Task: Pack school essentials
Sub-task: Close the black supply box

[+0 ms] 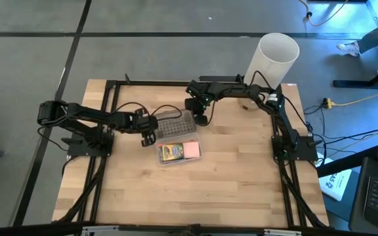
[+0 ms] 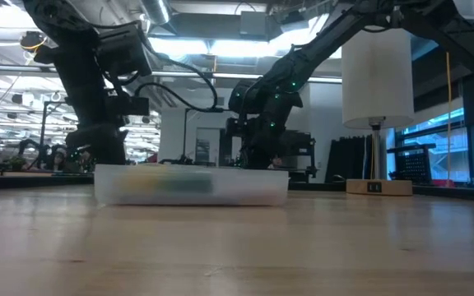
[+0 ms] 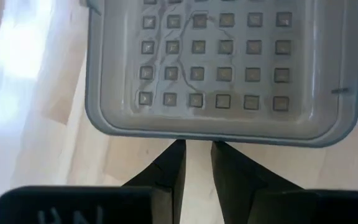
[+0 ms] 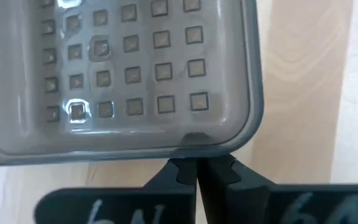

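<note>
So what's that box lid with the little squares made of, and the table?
The lid looks like grey, see-through plastic: smooth, a bit shiny, with rows of small moulded squares, and pale wood shows faintly through it. The table looks like light wood, made of many narrow strips with visible grain and a smooth finish.

From worktop [image 2: 237, 247] height, a clear case [image 2: 191, 185] lies flat ahead, something yellow and dark blurred inside. My two dark arms come down behind its two ends, their jaws hidden. A tall white cylinder [image 2: 376, 76] stands off to one side.
</note>
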`<state>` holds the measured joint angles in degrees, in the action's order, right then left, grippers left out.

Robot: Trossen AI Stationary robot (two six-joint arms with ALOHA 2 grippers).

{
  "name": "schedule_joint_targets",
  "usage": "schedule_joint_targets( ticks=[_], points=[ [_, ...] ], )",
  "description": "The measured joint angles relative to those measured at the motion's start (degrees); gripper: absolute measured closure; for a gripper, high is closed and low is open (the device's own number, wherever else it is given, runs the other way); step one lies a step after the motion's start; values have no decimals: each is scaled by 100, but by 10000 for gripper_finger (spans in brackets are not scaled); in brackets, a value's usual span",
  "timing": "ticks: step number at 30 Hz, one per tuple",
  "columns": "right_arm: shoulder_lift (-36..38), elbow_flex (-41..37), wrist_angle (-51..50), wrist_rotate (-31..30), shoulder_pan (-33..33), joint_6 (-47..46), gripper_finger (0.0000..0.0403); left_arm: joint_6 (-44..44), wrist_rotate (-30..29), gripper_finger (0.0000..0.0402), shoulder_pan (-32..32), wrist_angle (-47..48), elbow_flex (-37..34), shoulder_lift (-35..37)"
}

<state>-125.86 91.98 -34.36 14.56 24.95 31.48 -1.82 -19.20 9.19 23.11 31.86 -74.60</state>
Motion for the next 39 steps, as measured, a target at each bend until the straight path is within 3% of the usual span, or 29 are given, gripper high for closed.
schedule_joint_targets(
  ticks=[13, 17, 23, 39],
  points=[
    [6, 0, -101, -36, 3, 389, 397, 1280, 7, 331, 0, -277, -4, 1],
    [6, 0, -99, -320, -24, 483, 396, 1437, 9, 331, 0, -302, -4, 1],
    [9, 0, -80, -477, -26, 610, 394, 1455, -96, 331, 10, -322, -4, 4],
    [-120, -44, 164, 41, -42, 599, 393, 854, 117, 331, 584, 260, 13, 8]
  ],
)
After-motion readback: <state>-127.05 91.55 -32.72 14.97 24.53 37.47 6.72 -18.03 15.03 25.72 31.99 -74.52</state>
